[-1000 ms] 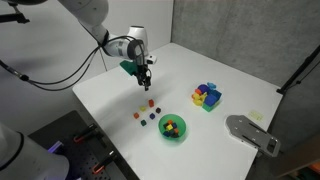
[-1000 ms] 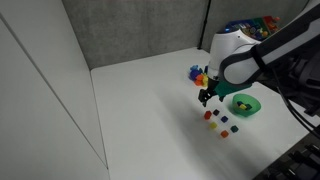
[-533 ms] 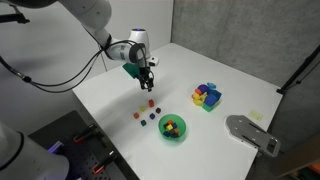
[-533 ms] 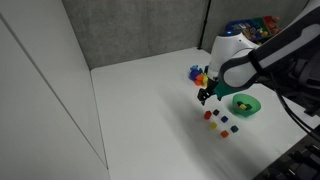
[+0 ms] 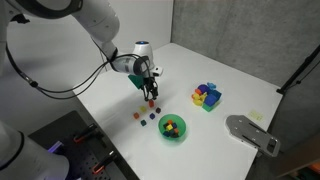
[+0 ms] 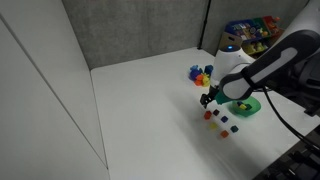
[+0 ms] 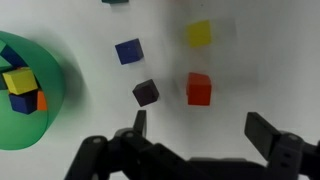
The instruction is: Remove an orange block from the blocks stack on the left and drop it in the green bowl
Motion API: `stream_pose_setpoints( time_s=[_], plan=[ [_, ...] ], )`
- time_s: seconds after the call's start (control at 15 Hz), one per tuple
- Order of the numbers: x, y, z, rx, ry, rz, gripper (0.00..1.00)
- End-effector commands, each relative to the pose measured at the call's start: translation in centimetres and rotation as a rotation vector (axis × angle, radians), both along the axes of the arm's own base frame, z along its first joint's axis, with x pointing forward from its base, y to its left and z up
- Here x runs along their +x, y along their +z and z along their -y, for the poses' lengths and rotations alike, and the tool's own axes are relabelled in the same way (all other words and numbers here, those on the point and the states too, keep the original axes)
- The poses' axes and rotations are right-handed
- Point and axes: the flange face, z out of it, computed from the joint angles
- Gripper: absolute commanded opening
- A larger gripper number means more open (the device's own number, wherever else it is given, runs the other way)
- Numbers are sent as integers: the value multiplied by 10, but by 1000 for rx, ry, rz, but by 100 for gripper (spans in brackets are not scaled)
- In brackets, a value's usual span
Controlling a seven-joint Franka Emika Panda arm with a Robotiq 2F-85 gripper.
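Pincer (image 7: pixel 198 118) hung spread apart over the tiny cubes (image 7: pixel 146 93) beside the green bowl (image 7: pixel 55 125).
Blue, yellow, dark and red-orange tiny cubes lay apart on the white worktop (image 7: pixel 260 60); the bowl held yellow, blue and orange blocks.

Wrist view: the green bowl (image 7: pixel 58 118) is cut off by the left edge. A block (image 7: pixel 113 2) is cut off by the top edge; its colour is dark green. The yellow block (image 7: pixel 199 33) is blurred. In an exterior view, the arm (image 6: pixel 262 72) covers part of the green bowl's rim. The blocks stack (image 5: pixel 148 112) is of several colours.
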Motion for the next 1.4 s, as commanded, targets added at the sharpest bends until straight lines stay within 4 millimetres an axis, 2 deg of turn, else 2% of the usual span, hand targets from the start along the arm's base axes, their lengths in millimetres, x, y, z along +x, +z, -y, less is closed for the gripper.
stream_pose_setpoints(
  time_s=[0.0, 0.6, 0.67, 0.73, 1.0, 1.2, 1.27, 1.33],
  plan=[
    [5, -19, 0, -14, -32, 24, 100],
    [5, -55, -6, -5, -68, 34, 100],
    [5, -57, -6, -6, -70, 34, 75],
    [6, -60, -6, -7, -69, 34, 74],
    [5, -66, -9, -4, -65, 42, 40],
    [6, -62, -11, 3, -61, 51, 16],
    [6, -58, -11, 6, -61, 49, 9],
    [6, -55, -11, 6, -64, 48, 7]
  ],
)
